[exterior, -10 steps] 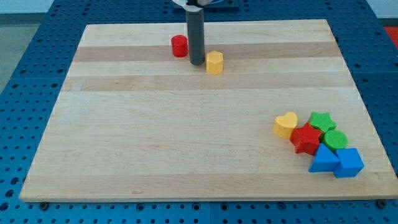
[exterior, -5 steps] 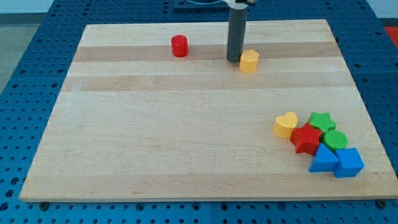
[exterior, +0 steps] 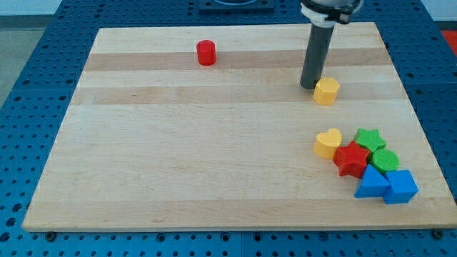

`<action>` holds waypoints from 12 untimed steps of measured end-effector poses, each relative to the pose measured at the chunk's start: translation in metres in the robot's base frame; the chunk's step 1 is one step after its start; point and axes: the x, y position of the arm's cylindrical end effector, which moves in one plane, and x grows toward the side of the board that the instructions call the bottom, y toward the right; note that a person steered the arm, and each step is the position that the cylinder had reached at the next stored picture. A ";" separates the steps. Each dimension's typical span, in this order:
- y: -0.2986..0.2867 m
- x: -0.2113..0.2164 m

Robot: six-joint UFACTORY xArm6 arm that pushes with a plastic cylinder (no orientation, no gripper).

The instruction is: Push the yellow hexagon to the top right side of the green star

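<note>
My tip rests against the upper-left face of the yellow hexagon, positioned to drive it rightward and down the desk. The green star lies well below. No pincer is fitted.

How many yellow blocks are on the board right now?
2. The yellow hexagon sits just right of my tip; the yellow heart is at the left edge of the cluster at lower right. None seems hidden.
</note>
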 end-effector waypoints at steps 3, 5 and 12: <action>0.046 0.004; 0.060 0.005; 0.074 0.068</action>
